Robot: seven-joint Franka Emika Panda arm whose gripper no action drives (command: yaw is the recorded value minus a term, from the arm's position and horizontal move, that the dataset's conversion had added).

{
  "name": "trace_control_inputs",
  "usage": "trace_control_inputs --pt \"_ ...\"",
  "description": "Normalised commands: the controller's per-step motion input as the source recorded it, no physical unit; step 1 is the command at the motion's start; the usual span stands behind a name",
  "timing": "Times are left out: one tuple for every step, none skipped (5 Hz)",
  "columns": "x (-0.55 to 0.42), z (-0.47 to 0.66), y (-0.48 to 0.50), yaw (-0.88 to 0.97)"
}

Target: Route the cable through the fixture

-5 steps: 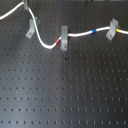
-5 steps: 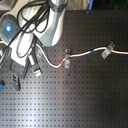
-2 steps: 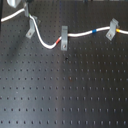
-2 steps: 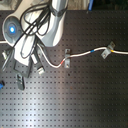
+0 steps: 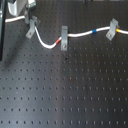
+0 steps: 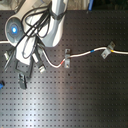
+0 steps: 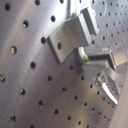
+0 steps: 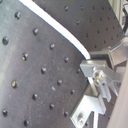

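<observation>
First exterior view: cable point(image 5: 82, 36) runs through clip by its red mark and clip by its yellow mark point(image 5: 113, 29), reaches fixture point(image 5: 32, 27).
Second exterior view: gripper point(image 6: 24, 72) low, finger spread unclear.
Second wrist view: cable point(image 8: 60, 32) runs between fingers point(image 8: 102, 80); grip indiscernible.

No text, label, brand, number or sign can be read in any of the views. The black perforated board point(image 5: 75, 90) carries only rows of holes. The grey clips are plain, with no letters. The robot arm point(image 6: 52, 25) shows a blue light but no writing that can be read.
</observation>
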Motion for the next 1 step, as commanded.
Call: trace_control_inputs --pt "-0.017 0.00 0.025 0.00"
